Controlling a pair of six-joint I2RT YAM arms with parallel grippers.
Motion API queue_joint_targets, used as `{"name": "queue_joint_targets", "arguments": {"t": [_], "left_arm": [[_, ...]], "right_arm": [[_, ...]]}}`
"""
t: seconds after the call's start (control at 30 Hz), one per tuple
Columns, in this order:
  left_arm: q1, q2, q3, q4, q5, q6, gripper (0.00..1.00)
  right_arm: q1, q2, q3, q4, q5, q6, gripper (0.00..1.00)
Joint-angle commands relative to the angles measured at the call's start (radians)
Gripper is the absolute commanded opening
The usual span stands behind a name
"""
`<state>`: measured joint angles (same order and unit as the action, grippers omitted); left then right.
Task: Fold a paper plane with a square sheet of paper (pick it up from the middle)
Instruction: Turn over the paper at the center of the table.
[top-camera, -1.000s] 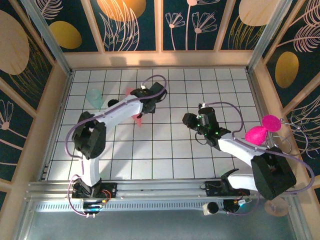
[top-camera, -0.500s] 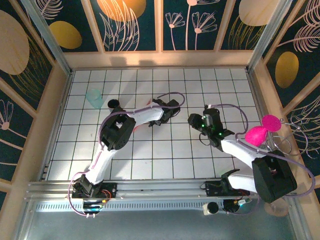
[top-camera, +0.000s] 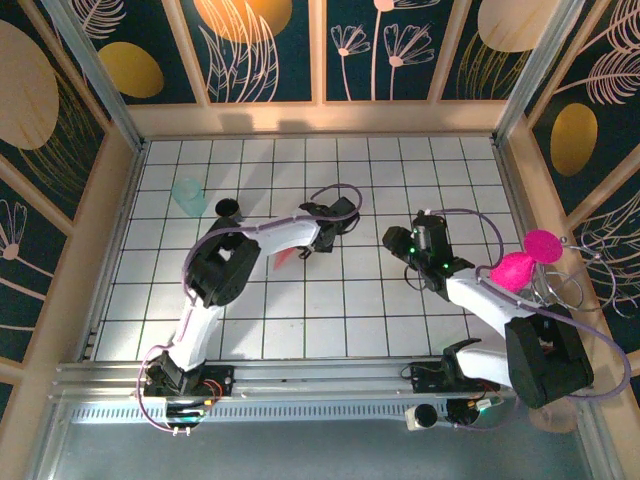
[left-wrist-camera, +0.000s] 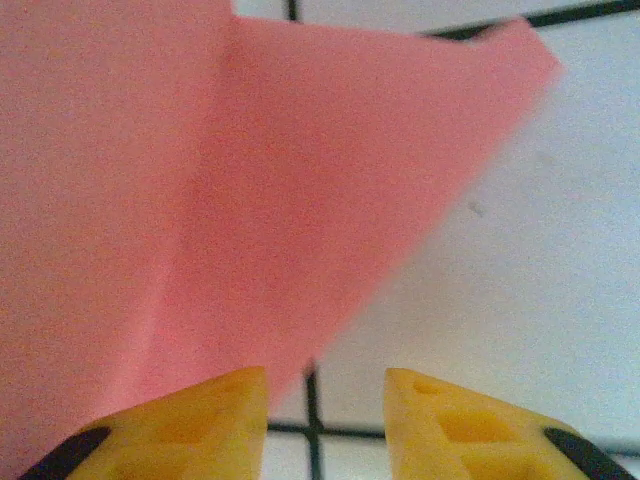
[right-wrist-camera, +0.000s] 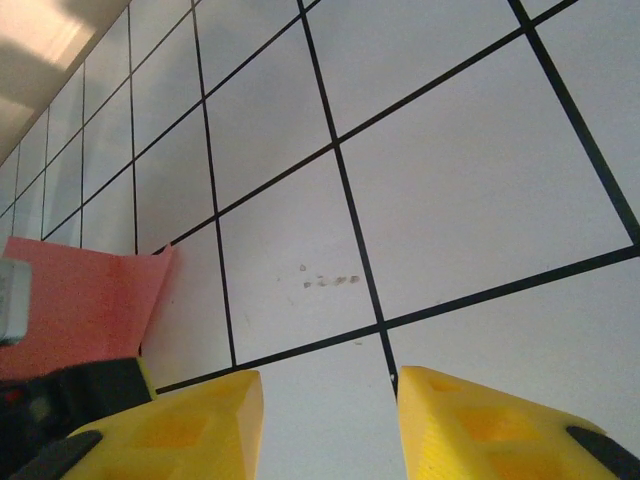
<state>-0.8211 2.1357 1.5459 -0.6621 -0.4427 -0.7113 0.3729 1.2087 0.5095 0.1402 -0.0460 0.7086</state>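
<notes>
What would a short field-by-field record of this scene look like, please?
paper: pink paper sheet, folded along a crease, on the tiled table
left hand: left hand open, at the sheet's edge, nothing gripped
right hand: right hand open, empty, over bare tiles, sheet to its left
other: teal cup at far left, apart from the sheet

Matt creased paper sheet (left-wrist-camera: 250, 200), smooth faintly scuffed tabletop (right-wrist-camera: 450, 180), matt yellow plastic fingers (left-wrist-camera: 190, 420)

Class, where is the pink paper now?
Top view: the paper sits left of centre on the table, partly under the left arm, just ahead of the left gripper.
</notes>
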Motion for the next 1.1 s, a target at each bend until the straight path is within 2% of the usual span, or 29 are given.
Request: {"name": "queue_joint_targets", "arguments": {"t": [0.0,0.17,0.27,0.33,0.43,0.57,0.7,0.77,1.07], "left_arm": [[-0.012,-0.158,-0.140,0.219,0.204,-0.098,0.41],[-0.016,-0.407,-0.508,0.634,0.422,-0.260,0.48],[-0.016,-0.542,-0.742,0.895,0.474,-0.360,0.50],[-0.015,-0.601,-0.849,0.977,0.469,-0.394,0.51],[-0.015,-0.674,-0.921,0.979,0.437,-0.400,0.54],[-0.004,-0.743,-0.933,0.868,0.367,-0.344,0.61],[0.060,-0.756,-0.929,0.837,0.394,-0.285,0.64],[0.100,-0.744,-0.920,0.856,0.439,-0.252,0.64],[0.194,-0.568,-0.756,0.857,0.497,-0.156,0.64]], "right_arm": [[-0.008,-0.001,0.051,-0.030,-0.003,-0.023,0.44],[-0.008,0.000,0.079,-0.058,-0.030,-0.051,0.54],[-0.006,-0.007,0.079,-0.038,-0.093,-0.080,0.59],[-0.007,-0.018,0.061,-0.001,-0.131,-0.079,0.61],[-0.005,-0.027,0.054,0.013,-0.161,-0.071,0.63],[-0.005,-0.008,0.041,0.064,-0.223,-0.040,0.63],[0.012,0.030,0.014,0.191,-0.337,0.016,0.63],[0.030,0.060,0.020,0.222,-0.334,0.039,0.63],[0.108,0.164,0.062,0.291,-0.245,0.130,0.64]]}}
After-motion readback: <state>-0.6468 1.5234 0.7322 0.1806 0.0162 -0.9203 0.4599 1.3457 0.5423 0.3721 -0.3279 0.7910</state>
